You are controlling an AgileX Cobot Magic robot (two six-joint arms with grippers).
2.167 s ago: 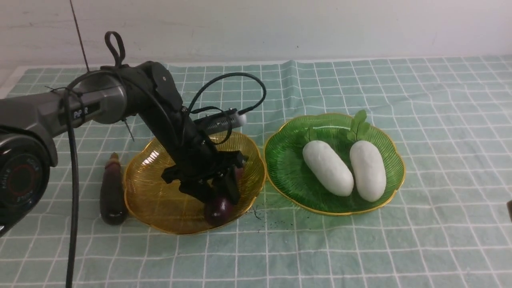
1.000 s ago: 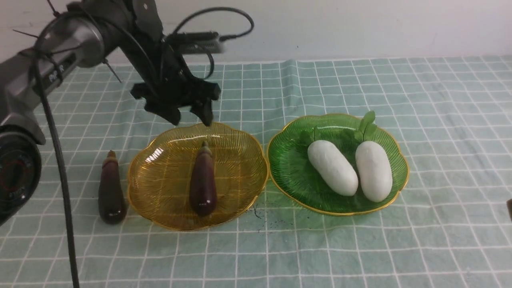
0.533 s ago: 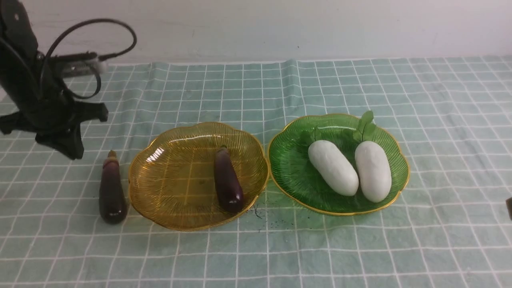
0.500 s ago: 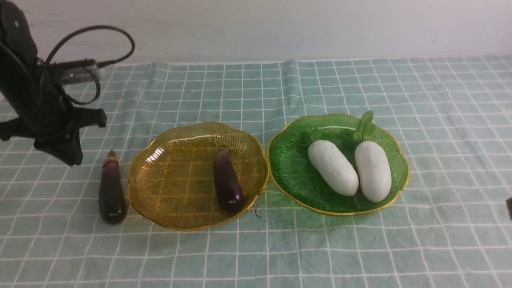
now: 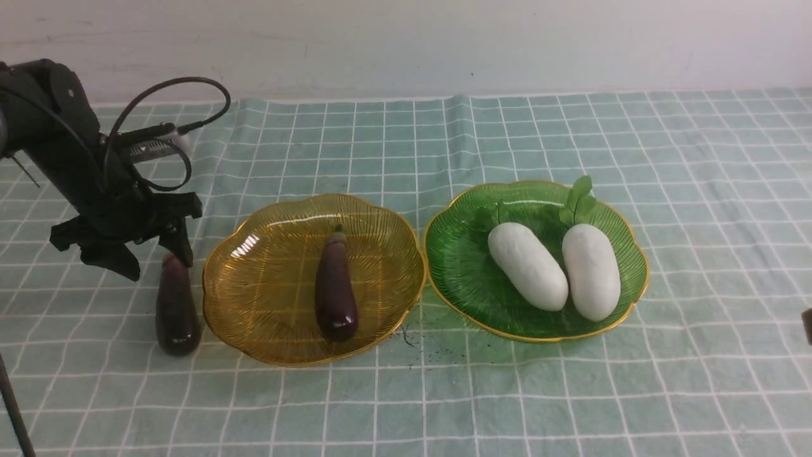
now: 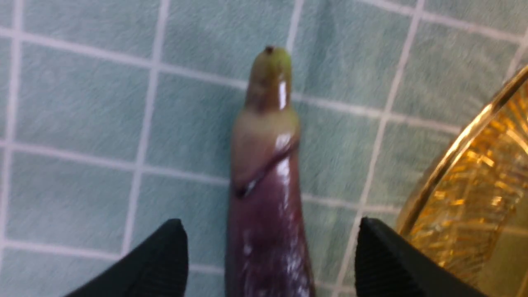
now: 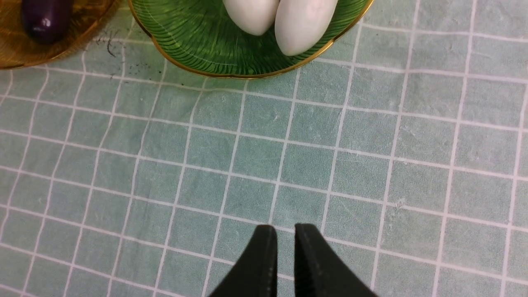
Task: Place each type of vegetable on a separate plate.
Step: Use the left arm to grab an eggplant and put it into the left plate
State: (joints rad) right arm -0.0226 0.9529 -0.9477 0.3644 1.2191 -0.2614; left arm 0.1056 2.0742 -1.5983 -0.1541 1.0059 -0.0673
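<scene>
One dark purple eggplant [image 5: 335, 295] lies in the amber plate [image 5: 266, 317]. The other eggplant [image 5: 176, 311] lies on the cloth just left of that plate, stem pointing away from me. My left gripper [image 5: 158, 263] hangs open over its stem end. In the left wrist view the eggplant [image 6: 268, 185] runs between the two spread fingers of the left gripper [image 6: 271, 222], with gaps on both sides. Two white radishes [image 5: 528, 266] [image 5: 591, 271] lie side by side in the green plate [image 5: 463, 279]. My right gripper [image 7: 281, 229] is shut and empty, high over bare cloth in front of the green plate [image 7: 185, 45].
A green checked cloth [image 5: 571, 393] covers the table, with a raised fold at the back middle [image 5: 457, 108]. The amber plate's gold rim [image 6: 453, 152] is close beside one left finger. Small dark specks [image 5: 412, 343] lie between the plates. A white wall stands behind.
My left arm rose from the amber plate, swung left and came down over the eggplant on the cloth. The eggplant left in the plate rolled about and now lies near the middle.
</scene>
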